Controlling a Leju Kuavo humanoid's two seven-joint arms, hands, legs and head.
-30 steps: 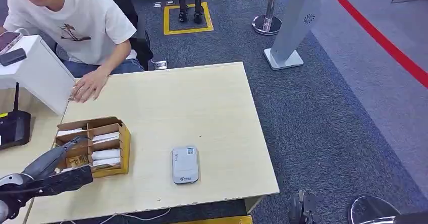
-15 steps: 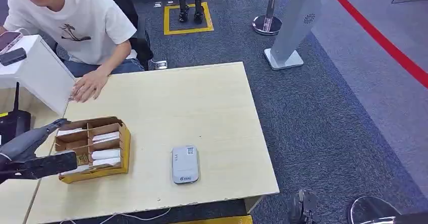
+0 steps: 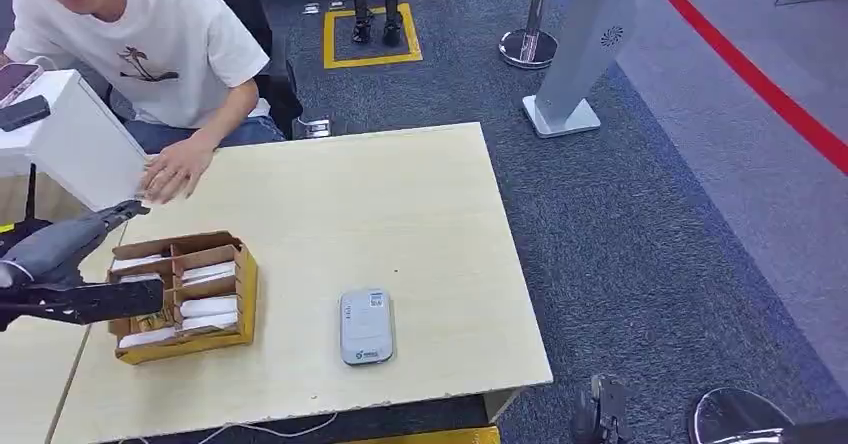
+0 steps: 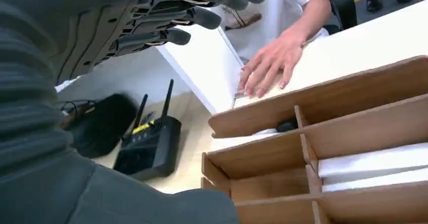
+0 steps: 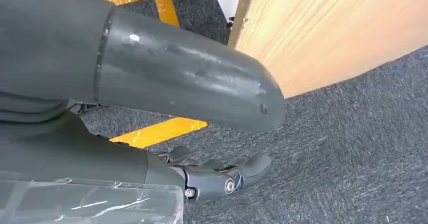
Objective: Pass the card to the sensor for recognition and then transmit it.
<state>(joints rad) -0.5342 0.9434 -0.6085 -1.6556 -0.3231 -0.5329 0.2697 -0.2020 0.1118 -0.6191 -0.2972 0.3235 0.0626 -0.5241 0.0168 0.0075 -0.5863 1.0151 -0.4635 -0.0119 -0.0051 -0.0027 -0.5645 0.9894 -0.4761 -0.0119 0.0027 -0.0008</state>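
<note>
Left hand hovers beside the divided brown cardboard box on the pale wooden bench
Its fingers are spread, holding nothing; white cards lie in the compartments; the right hand hangs low, fingers apart, empty

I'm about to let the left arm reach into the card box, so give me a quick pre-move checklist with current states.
1. Left hand free, nothing held: ok.
2. Cards in the wooden box: ok, white cards lie in several compartments.
3. Sensor unobstructed on the table: ok.
4. Person's hand away from the box: ok, it rests near the table's far edge, apart from it.
5. Right hand out of the way: ok, hanging beside the table over the floor.
6. Which card to take: cannot tell.
</note>
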